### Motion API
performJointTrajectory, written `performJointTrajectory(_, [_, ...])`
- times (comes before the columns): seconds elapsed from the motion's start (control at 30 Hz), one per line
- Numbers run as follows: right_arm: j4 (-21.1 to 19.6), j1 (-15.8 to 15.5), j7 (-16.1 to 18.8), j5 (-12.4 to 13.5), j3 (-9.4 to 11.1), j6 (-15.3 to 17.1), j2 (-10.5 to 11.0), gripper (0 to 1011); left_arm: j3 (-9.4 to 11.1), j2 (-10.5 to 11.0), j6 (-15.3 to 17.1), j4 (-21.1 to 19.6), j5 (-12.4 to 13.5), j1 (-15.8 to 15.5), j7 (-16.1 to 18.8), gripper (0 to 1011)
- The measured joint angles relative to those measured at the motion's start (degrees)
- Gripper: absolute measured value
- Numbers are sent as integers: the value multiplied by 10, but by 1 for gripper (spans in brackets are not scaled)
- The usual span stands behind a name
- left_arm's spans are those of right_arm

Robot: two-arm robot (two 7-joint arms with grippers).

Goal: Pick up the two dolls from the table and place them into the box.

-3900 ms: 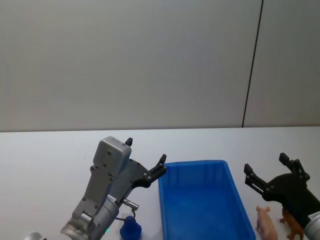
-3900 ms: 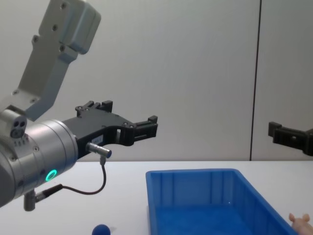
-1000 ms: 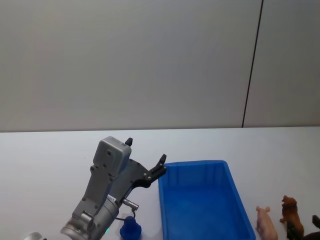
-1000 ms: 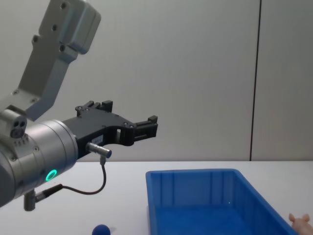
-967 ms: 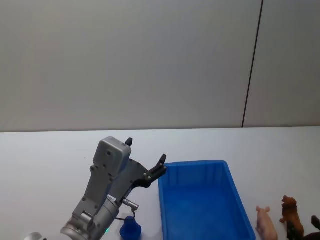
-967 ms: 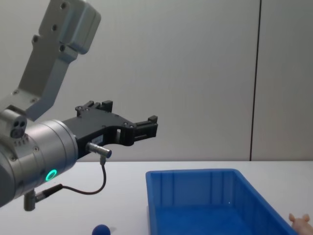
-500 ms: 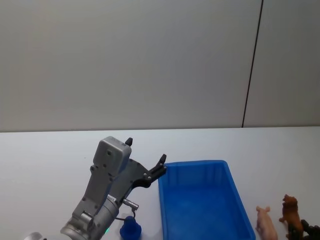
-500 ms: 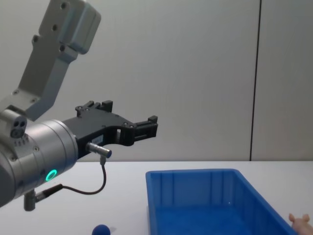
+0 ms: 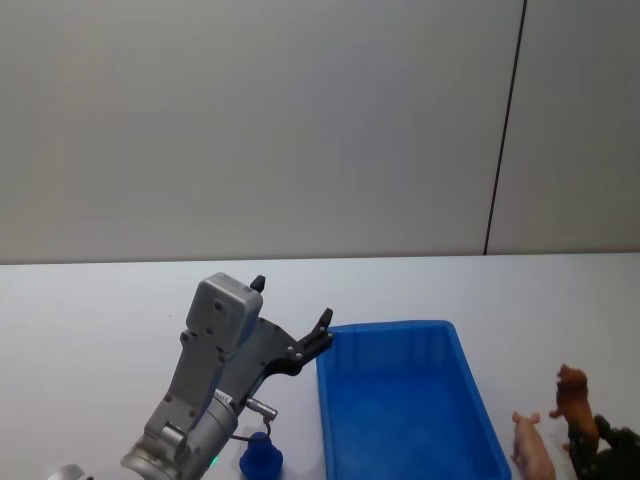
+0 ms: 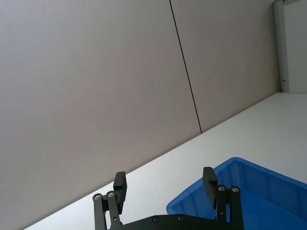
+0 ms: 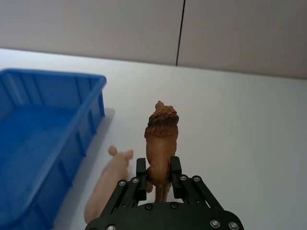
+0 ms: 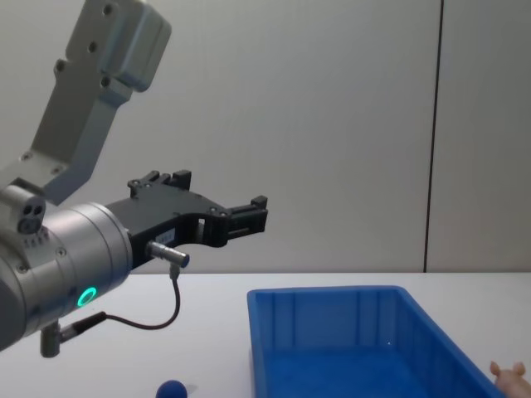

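The brown lion doll (image 11: 160, 136) stands upright between the fingers of my right gripper (image 11: 158, 175), which is shut on its lower body. In the head view this doll (image 9: 575, 402) is at the far right, above the right gripper (image 9: 602, 452), to the right of the blue box (image 9: 390, 329). The pink pig doll (image 9: 532, 452) lies on the white table (image 9: 100, 300) between the box and the lion; the same pig (image 11: 108, 187) is beside the box wall (image 11: 93, 108). My left gripper (image 10: 164, 184) hangs open and empty over the box's left rim.
A small blue object (image 9: 260, 460) sits on the table under the left arm, left of the box. The box (image 12: 332, 293) has nothing in it. A grey wall runs behind the table. Bare tabletop lies to the far left and behind the box.
The right gripper came down from beside the box to the lion and closed on it. In the last half second the lion has risen a little and shifted slightly left. The left arm has not moved.
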Motion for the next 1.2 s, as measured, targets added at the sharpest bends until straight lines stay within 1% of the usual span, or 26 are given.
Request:
performJointTrajectory(0.3, [-41,6,11,-12,0,-13,-3,278,0,0,0,0,0,0,0,1002])
performJointTrajectory(0.4, [-56,15,25,-19,-3,-17,-7,278,0,0,0,0,0,0,0,1002])
performJointTrajectory(0.43, [-56,15,25,-19,-3,-17,-7,276,0,0,0,0,0,0,0,1002])
performJointTrajectory(0.63, [-65,37,61,-29,-14,-19,-23,276,0,0,0,0,0,0,0,1002])
performJointTrajectory(0.7, [-65,45,74,-31,-19,-19,-30,276,0,0,0,0,0,0,0,1002])
performJointTrajectory(0.73, [-65,45,74,-31,-19,-19,-30,278,0,0,0,0,0,0,0,1002])
performJointTrajectory(0.8, [-60,55,89,-34,-24,-19,-38,278,0,0,0,0,0,0,0,1002])
performJointTrajectory(0.83, [-55,60,100,-36,-28,-17,-42,278,0,0,0,0,0,0,0,1002])
performJointTrajectory(0.97, [-43,71,117,-39,-35,-13,-53,276,0,0,0,0,0,0,0,1002])
performJointTrajectory(1.03, [-30,80,129,-42,-41,-10,-62,279,0,0,0,0,0,0,0,1002])
performJointTrajectory(1.13, [-13,91,143,-45,-48,-7,-72,344,0,0,0,0,0,0,0,1002])
performJointTrajectory(1.17, [-5,96,148,-48,-51,-6,-76,413,0,0,0,0,0,0,0,1002])
performJointTrajectory(1.2, [-2,98,150,-49,-52,-5,-78,430,0,0,0,0,0,0,0,1002])
